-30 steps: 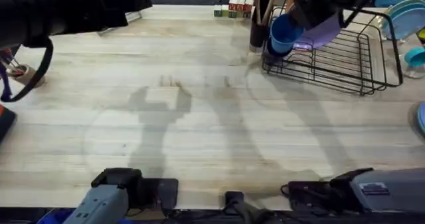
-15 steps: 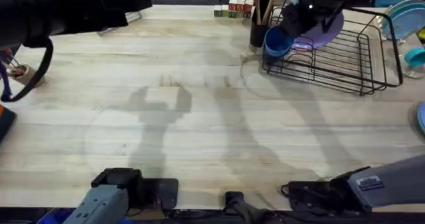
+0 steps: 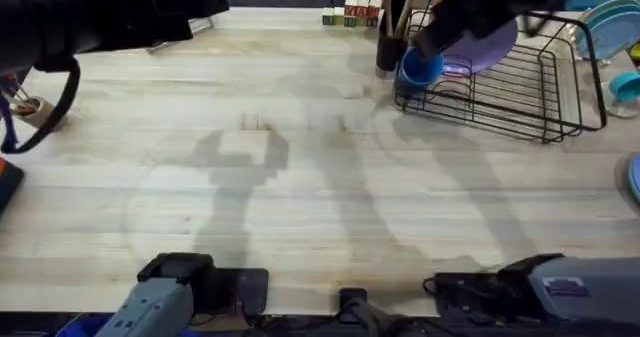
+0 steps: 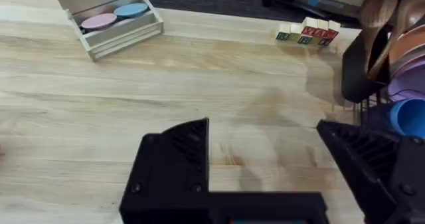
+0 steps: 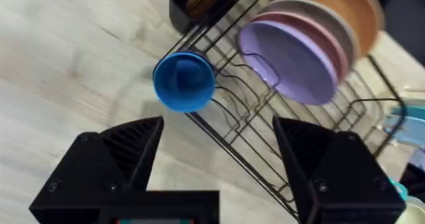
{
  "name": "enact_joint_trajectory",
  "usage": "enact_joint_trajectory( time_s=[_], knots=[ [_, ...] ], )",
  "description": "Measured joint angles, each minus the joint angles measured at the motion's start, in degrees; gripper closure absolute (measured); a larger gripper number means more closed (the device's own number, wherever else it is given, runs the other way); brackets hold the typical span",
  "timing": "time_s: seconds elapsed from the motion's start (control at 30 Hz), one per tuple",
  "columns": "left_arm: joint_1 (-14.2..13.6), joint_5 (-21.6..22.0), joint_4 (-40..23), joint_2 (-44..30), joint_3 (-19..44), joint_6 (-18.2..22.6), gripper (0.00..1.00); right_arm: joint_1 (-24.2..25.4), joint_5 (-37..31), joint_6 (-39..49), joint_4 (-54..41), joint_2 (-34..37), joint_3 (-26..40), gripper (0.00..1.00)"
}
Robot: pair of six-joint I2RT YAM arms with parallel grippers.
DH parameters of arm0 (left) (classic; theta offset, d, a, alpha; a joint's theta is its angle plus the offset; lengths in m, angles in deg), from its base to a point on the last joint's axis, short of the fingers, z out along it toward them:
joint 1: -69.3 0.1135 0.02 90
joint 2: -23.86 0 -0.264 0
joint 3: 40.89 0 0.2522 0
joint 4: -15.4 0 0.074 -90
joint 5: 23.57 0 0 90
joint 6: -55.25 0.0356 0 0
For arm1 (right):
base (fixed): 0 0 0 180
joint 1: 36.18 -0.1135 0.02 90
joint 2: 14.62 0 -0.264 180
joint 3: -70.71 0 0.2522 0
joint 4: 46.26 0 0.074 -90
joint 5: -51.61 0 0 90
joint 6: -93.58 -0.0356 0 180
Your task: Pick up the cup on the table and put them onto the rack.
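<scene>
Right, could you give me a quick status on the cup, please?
Both grippers open. Right gripper above the blue cup, which sits at the rack corner, beside the purple plate. Nothing blocking.

Black ribbed end effector (image 5: 219, 161) fingers; grey arm links.

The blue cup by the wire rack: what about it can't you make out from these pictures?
- Overhead: the right arm's dark bulk covers part of the cup and rack.
- Right wrist: whether the cup is seated or only leaning on the bars.
- Left wrist: the cup is cut off by the edge and a finger.
</scene>
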Motion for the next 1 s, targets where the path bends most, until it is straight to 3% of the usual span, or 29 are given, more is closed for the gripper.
enact_joint_trajectory(
  time_s=[0.23, 0.47, 0.7, 1.0],
  knots=[
    [0.0, 0.0, -0.22, 0.0, 0.0, 0.0, 0.008, 0.71, 0.02, -2.17, -3.63, -13.16, 1.13, 0.005],
    [0.0, 0.0, -0.38, 0.0, 0.0, 0.0, 0.007, 6.44, 0.0, -12.28, -8.95, -22.52, 1.48, 0.005],
    [0.0, 0.0, 0.2, 0.0, 0.0, 0.0, 0.006, 9.62, 0.0, -19.52, -15.84, -23.71, 1.5, 0.005],
    [0.0, 0.0, 0.32, 0.0, 0.0, 0.0, 0.007, 9.68, 0.04, -24.94, -14.67, -23.42, 1.5, 0.005]
  ],
)
